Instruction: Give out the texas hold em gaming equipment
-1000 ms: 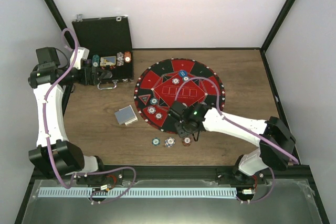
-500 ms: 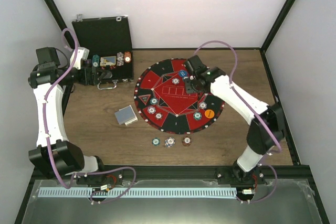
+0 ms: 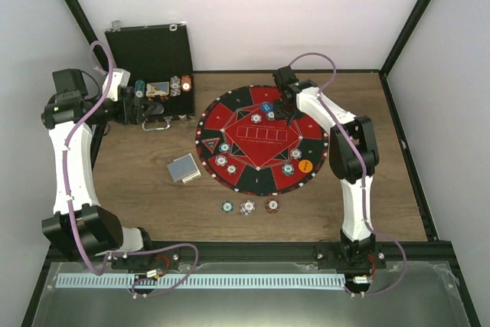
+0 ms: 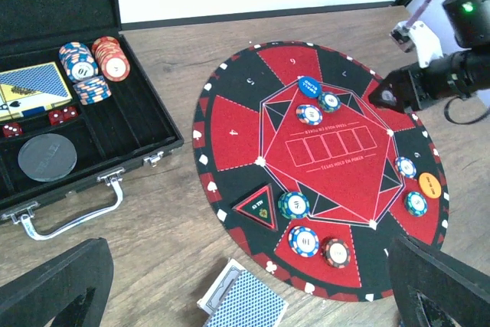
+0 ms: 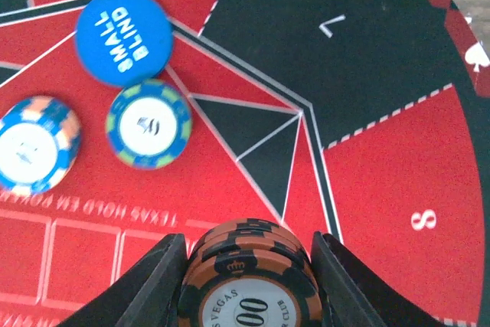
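We count 7 striped chips [image 3: 220, 160] on the round red-and-black mat [image 3: 264, 142]: 3 at its left side, 2 towards the far side and 2 at the right. With them lie 1 blue disc [image 3: 266, 106] and 1 orange disc [image 3: 305, 165]. 3 loose chips [image 3: 247, 207] sit in a row on the table [image 3: 138, 189], just off the mat's near edge. 1 deck of cards [image 3: 184, 168] lies on the table left of the mat.

The right gripper [image 3: 288, 109] is over the mat's far side, clenched on a stack of brown chips [image 5: 249, 289]. The wrist view cuts off the stack's lower part, so we cannot count it. Its top face reads "VEGAS" and "00", with the rest out of frame. The blue disc reads "SMALL BLIND", and the mat reads "TEXAS HOLD EM POKER", with seat numbers 7 and 8 near the held stack. The orange disc's writing is too small to read.

The left gripper [image 3: 151, 112] is released, its fingers [image 4: 53, 289] spread wide and grasping nothing, by the open black case [image 4: 145, 124]. Inside we see 3 red dice [image 4: 57, 116], 1 grey disc [image 4: 47, 157] and 1 card box [image 4: 31, 89]. The case's chip stacks [image 4: 111, 55] overlap, so we cannot count them.
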